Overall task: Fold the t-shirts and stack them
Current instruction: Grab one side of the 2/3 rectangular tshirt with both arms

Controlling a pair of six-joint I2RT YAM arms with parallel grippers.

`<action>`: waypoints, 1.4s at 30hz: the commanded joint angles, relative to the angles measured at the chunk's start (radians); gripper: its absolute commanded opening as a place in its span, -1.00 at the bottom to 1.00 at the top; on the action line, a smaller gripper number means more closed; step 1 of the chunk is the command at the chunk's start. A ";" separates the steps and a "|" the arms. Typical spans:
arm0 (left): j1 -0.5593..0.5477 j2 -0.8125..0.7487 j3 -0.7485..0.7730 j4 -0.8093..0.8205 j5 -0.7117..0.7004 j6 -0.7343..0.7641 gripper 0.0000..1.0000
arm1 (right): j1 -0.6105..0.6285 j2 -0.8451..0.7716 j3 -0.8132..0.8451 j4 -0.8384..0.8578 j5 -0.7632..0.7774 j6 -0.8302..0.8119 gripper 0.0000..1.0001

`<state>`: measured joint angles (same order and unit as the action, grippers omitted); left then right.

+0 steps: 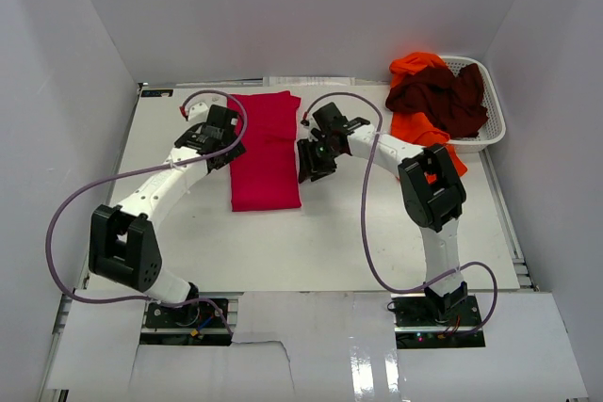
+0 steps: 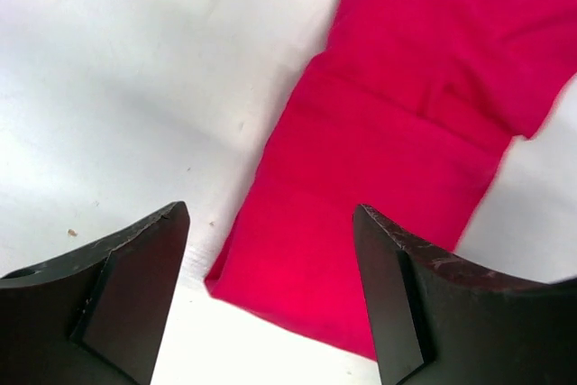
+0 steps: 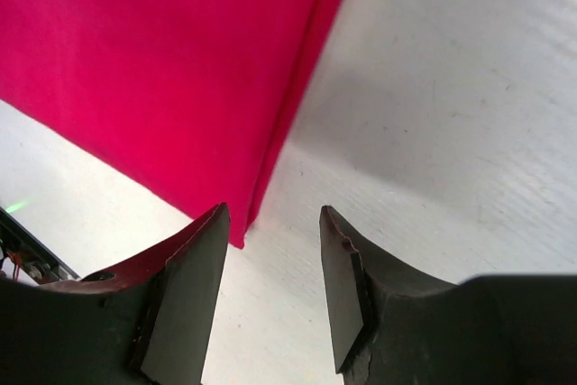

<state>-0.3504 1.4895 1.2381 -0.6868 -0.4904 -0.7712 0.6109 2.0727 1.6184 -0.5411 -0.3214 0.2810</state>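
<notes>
The crimson-red t-shirt lies flat on the white counter between the two arms. It is folded into a long narrow band that runs from the far edge toward the near side, with its near end cut off straight. The left arm reaches in from the left, and its jaws sit at the band's left edge. In the left wrist view its two black fingers stand wide apart with nothing between them; below the gap are the red cloth, with a crosswise fold ridge, and one corner of the cloth. The right arm bends in from the right, and its jaws sit just beside the band's right edge. In the right wrist view these jaws are parted too, less widely, and grip nothing. The shirt's edge runs down to a corner close to one dark finger, and bare counter shows in the gap. At the far right corner a white mesh basket holds the dark maroon t-shirt. It is heaped over the bright orange t-shirt, and part of the orange cloth spills over the basket's near rim onto the counter.
</notes>
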 commanded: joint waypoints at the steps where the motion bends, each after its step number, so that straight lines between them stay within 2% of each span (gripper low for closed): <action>1: 0.005 0.025 -0.066 0.004 -0.001 -0.034 0.67 | 0.006 -0.016 -0.034 0.092 -0.036 0.026 0.02; 6: 0.005 0.018 -0.184 0.096 0.108 -0.043 0.66 | 0.013 -0.006 -0.070 0.108 -0.064 0.037 0.02; 12: 0.007 0.026 -0.255 0.165 0.220 -0.045 0.67 | 0.015 0.026 -0.087 0.147 -0.142 0.072 0.04; 18: 0.005 -0.080 -0.342 0.207 0.309 -0.062 0.67 | 0.043 -0.026 -0.193 0.196 -0.163 0.115 0.04; 23: 0.005 -0.175 -0.387 0.224 0.339 -0.066 0.65 | 0.055 -0.043 -0.275 0.230 -0.165 0.144 0.04; 28: 0.005 -0.163 -0.411 0.270 0.354 -0.059 0.63 | 0.062 -0.010 -0.270 0.245 -0.182 0.159 -0.01; 29: 0.005 -0.147 -0.413 0.270 0.358 -0.060 0.62 | 0.064 -0.007 -0.269 0.242 -0.180 0.162 -0.06; 31: 0.005 -0.138 -0.420 0.271 0.366 -0.066 0.62 | 0.064 -0.003 -0.270 0.244 -0.171 0.164 -0.35; 32: 0.007 -0.141 -0.430 0.271 0.368 -0.068 0.61 | 0.064 -0.002 -0.272 0.247 -0.165 0.164 -0.71; 33: 0.007 -0.143 -0.433 0.273 0.366 -0.068 0.61 | 0.064 0.000 -0.273 0.245 -0.163 0.164 -0.84; 42: 0.007 -0.170 -0.509 0.345 0.447 -0.033 0.59 | 0.064 -0.005 -0.292 0.265 -0.165 0.168 -0.84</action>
<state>-0.3477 1.3533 0.7528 -0.3882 -0.0959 -0.8188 0.6682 2.0693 1.3449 -0.2836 -0.5026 0.4534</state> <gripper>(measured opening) 0.798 0.084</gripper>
